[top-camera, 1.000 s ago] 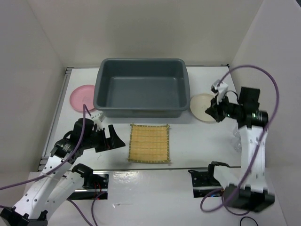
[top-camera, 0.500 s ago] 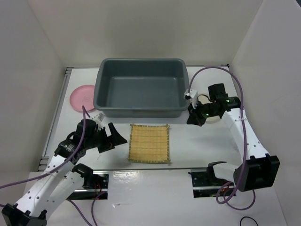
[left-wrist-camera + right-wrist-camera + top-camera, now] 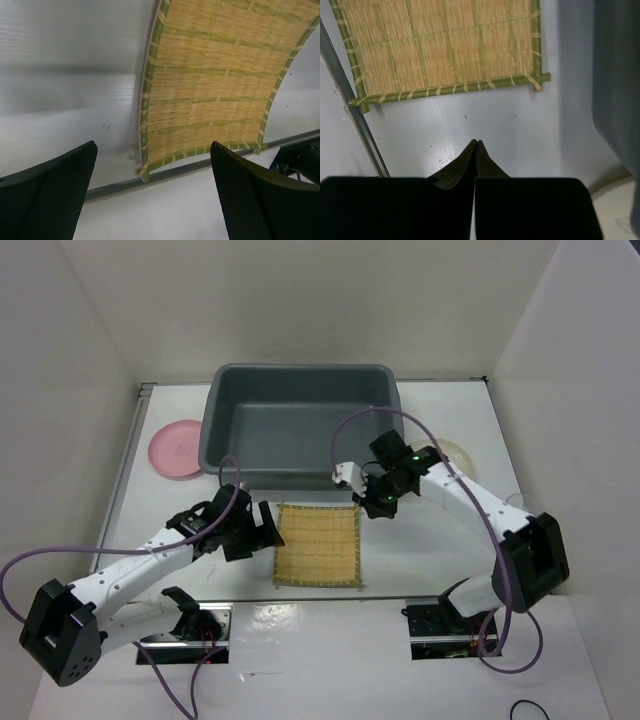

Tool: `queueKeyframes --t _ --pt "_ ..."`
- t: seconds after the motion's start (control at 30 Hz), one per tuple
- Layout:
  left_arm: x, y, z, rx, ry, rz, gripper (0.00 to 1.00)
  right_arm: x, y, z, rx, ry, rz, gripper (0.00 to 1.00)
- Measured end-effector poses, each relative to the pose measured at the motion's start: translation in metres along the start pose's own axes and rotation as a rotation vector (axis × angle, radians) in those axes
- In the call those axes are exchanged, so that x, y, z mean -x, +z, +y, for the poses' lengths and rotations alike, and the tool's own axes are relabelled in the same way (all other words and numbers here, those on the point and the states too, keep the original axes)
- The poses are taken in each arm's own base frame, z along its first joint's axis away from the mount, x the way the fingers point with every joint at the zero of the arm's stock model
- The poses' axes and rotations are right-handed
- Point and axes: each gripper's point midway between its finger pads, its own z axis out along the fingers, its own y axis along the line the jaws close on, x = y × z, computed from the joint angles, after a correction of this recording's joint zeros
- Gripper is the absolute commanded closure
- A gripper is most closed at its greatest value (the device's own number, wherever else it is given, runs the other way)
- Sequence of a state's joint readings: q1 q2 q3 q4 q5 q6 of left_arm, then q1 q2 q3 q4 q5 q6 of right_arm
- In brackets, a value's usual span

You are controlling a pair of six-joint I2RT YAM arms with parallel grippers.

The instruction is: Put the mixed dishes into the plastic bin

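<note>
The large dark grey rectangular plastic bin [image 3: 214, 440] is empty, so all three dishes are left to move. The square yellow-tan bamboo mat [image 3: 317, 545] lies on the desk [image 3: 420, 560] before it, with the round pink plate [image 3: 176, 448] at the bin's left and the round cream-white plate [image 3: 457, 451] at its right. The left claw [image 3: 268, 527] is spread at the mat's left edge, while the right claw [image 3: 375, 505], pressed together and empty, hovers near its far-right corner.

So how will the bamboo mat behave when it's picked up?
The bamboo mat is thin, lying flat on the table, so its edge is probably hard to catch. Rods tied along its edges suggest it stays stiff. Likely light.
</note>
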State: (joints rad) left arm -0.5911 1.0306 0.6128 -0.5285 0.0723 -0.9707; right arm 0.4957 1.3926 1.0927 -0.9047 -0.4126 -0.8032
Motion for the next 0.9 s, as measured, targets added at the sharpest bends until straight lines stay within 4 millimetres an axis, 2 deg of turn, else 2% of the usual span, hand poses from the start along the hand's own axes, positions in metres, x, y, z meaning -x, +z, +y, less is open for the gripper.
queueKeyframes --t 0.13,0.3,0.47,0.8,0.9 --pt "0.005 0.006 0.000 -0.015 -0.009 -0.035 0.00 0.009 0.034 0.016 0.040 -0.094 0.062 1.00" --pt "-0.004 0.020 0.009 -0.028 -0.035 -0.029 0.00 0.014 0.062 0.044 0.064 -0.176 0.072 1.00" --pt "-0.019 0.031 0.021 -0.038 -0.065 -0.008 0.00 0.003 0.078 0.039 0.037 -0.147 0.097 1.00" --pt "-0.017 0.029 0.006 -0.203 -0.103 -0.076 0.00 -0.015 0.109 0.041 0.031 -0.113 0.139 1.00" --pt "-0.019 0.028 0.005 -0.248 -0.116 -0.093 0.00 -0.009 0.114 0.041 0.020 -0.111 0.121 1.00"
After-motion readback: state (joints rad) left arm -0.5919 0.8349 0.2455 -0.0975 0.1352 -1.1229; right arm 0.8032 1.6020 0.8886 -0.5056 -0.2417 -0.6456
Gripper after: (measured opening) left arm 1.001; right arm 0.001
